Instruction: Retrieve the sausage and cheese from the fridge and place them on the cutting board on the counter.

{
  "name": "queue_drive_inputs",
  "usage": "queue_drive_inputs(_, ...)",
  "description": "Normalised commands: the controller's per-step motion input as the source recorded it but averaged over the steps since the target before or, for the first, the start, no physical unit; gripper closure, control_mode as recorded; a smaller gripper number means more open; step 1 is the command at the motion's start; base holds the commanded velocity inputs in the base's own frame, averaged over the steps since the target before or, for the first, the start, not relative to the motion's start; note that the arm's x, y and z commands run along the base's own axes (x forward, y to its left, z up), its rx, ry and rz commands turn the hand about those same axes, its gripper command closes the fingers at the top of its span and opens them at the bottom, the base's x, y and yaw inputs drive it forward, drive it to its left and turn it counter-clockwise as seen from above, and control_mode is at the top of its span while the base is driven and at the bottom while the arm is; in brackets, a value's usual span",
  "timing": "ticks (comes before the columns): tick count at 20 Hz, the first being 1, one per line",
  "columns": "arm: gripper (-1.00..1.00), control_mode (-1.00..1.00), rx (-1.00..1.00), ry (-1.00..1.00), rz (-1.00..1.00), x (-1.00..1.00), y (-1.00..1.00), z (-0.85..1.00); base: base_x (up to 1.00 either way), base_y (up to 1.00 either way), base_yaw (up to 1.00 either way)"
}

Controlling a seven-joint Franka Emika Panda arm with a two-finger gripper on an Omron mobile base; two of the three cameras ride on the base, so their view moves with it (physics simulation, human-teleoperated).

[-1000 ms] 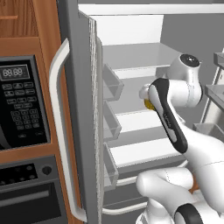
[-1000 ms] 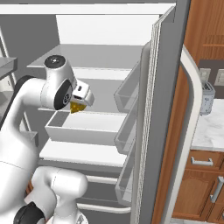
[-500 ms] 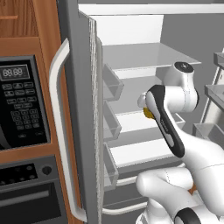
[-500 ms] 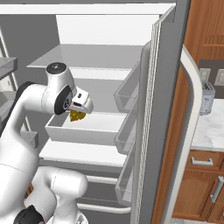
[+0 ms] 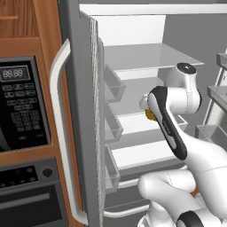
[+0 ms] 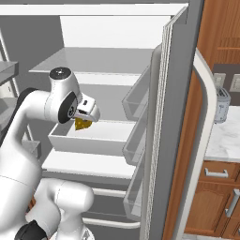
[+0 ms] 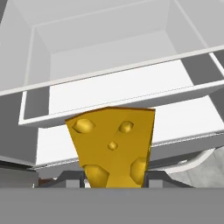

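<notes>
Left base view: fridge (image 5: pixel 133 31) standing open across the centre and right of the frame, white shelves and a drawer inside; black microwave (image 5: pixel 22 106) at the left edge. Arm rising from the lower right, wrist bent at mid-frame, with a sliver of yellow cheese (image 5: pixel 150 115) peeking out beside the dark forearm, right of the door bins (image 5: pixel 114 128).

Right base view: hand (image 6: pixel 85 120) at left of centre, tilted downward, pinching the cheese (image 6: pixel 84 124); wedge hanging just below the white fingers, above the near wall of the open drawer (image 6: pixel 84 143) and apart from it. Fridge door edge running down the right half; a strip of marbled countertop (image 6: pixel 225 140) at the far right.

Hand view: cheese (image 7: pixel 111 146) at bottom centre, clamped between the finger tips, broad end up in the frame, narrow end down toward the hand, long axis along the reach. Drawer (image 7: pixel 109 87) and shelves lying beyond it in the upper half. Judged: wedge secured, next move a pull back out of the fridge; sausage and cutting board not visible here
</notes>
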Motion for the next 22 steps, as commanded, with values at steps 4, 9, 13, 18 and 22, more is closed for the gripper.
queue_drive_inputs(4,1.0,-1.0,0.0,0.0,0.0,0.0,0.0,0.0,0.0,0.0,0.0)
queue_drive_inputs(9,1.0,1.0,0.0,0.0,0.0,0.0,0.0,0.0,0.0,0.0,0.0)
queue_drive_inputs(13,1.0,1.0,0.0,0.0,0.0,0.0,0.0,0.0,0.0,0.0,0.0)
queue_drive_inputs(18,1.0,1.0,0.0,0.0,0.0,0.0,0.0,0.0,0.0,0.0,0.0)
queue_drive_inputs(22,1.0,1.0,0.0,0.0,0.0,0.0,0.0,0.0,-0.34,0.0,0.0)
